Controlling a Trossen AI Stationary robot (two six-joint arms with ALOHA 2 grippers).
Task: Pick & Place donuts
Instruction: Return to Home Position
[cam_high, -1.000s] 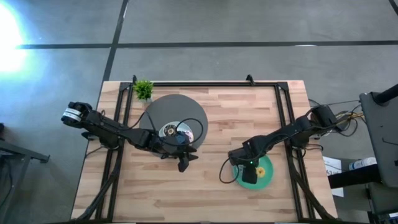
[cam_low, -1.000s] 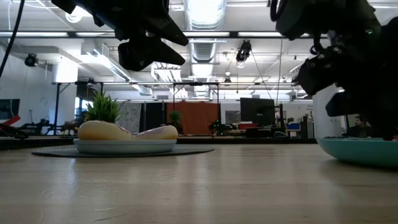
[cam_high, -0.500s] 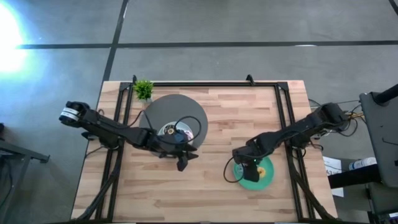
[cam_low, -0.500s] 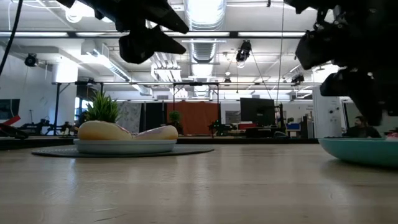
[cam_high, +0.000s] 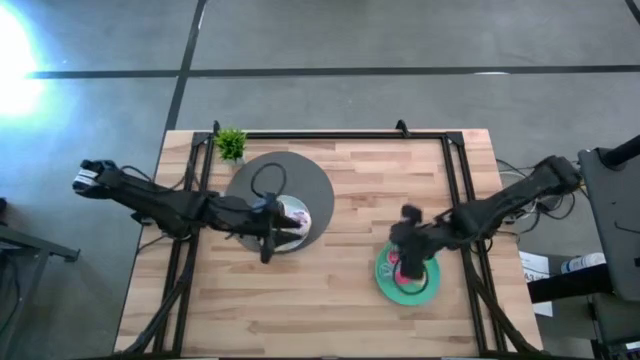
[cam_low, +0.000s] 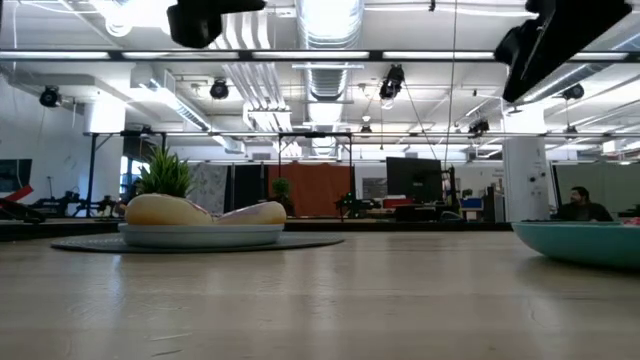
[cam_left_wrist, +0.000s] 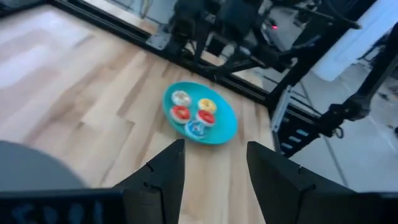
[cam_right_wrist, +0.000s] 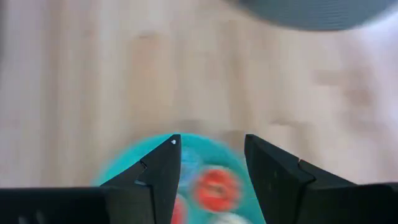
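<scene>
Several donuts lie on the green plate (cam_left_wrist: 225, 127): a whitish one (cam_left_wrist: 180, 98), a yellow one (cam_left_wrist: 207, 105), two red ones (cam_left_wrist: 181, 113) and a blue-white one (cam_left_wrist: 196, 128). More donuts (cam_low: 165, 209) rest on the light-blue plate (cam_high: 305, 228), which sits on a dark round mat (cam_high: 262, 172). My left gripper (cam_high: 265, 250) hangs open and empty at that plate's near-left side. My right gripper (cam_high: 408, 265) is open and empty above the green plate (cam_high: 395, 292), with a red donut (cam_right_wrist: 214, 186) below its fingers.
A small potted plant (cam_high: 231, 144) stands at the far left corner, behind the mat. Black frame rails (cam_high: 455, 200) run along the table's left, right and far sides. Bare wood (cam_high: 340, 310) spreads between the two plates and along the near edge.
Both grippers have risen: in the low view they have climbed almost out of the picture's top. My left gripper has drawn back toward the table's left, from the mat's near edge to beside the light-blue plate. My right gripper has lifted off the green plate and shifted slightly toward the table's far side.
</scene>
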